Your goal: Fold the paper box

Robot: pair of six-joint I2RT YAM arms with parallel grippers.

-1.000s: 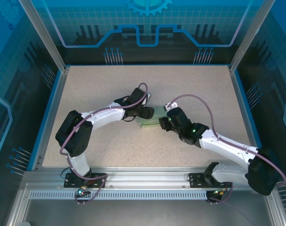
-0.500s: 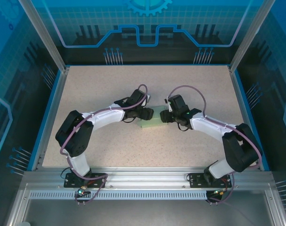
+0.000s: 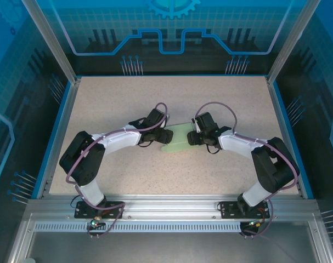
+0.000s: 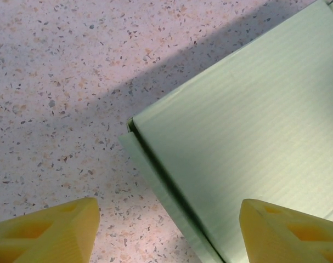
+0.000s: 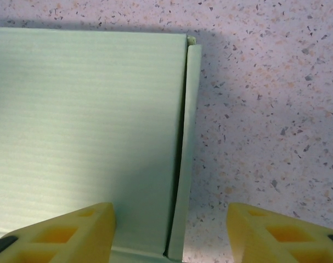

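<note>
box: one, flat
left gripper: spread, astride its corner
right gripper: spread, astride its edge
your wrist views: side seams

No legible text, numbers or brand marks. Box face: plain, unprinted. Back wall: blue line graphics and a gear emblem, no lettering.

We identify a robotics lab cell: aluminium frame, blue printed panels, speckled table edged in blue.
</note>
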